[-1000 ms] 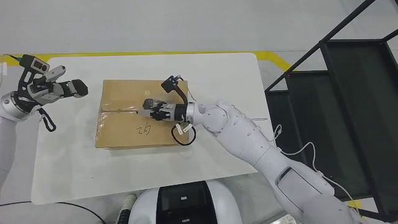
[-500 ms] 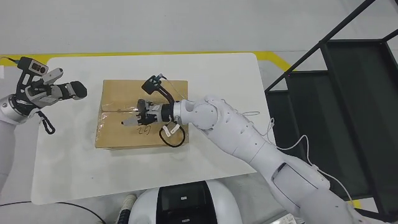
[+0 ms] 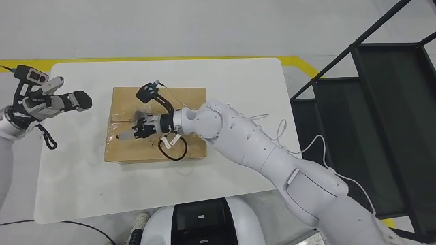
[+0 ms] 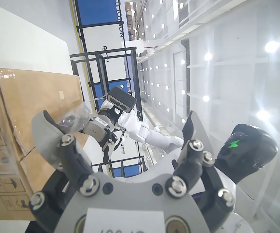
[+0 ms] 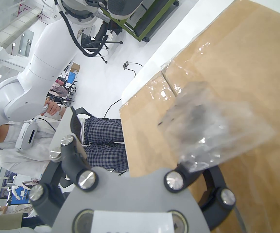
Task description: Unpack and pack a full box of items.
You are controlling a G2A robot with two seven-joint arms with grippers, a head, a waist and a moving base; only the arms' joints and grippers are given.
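I see the cardboard box (image 3: 133, 101) on the white worktop (image 3: 238, 88), towards the side where my left arm is. Its flaps are shut, and clear tape (image 5: 165, 89) runs along the middle seam. My right arm stretches across the box lid. The right gripper (image 3: 138, 126) hovers low over the seam, near the end of the box closest to the left arm. Its jaws are spread. One finger (image 5: 73, 122) is plainly visible and stands well away from the other side, which is hidden behind a crinkled clear plastic bag (image 5: 210, 122) with something dark inside. The bag hangs at the gripper tip just above the lid, but I cannot tell how it is caught there or whether it touches the cardboard. My left gripper (image 3: 76, 100) is wide open and empty. It hovers beyond the box, near the worktop edge, pointing towards the box.
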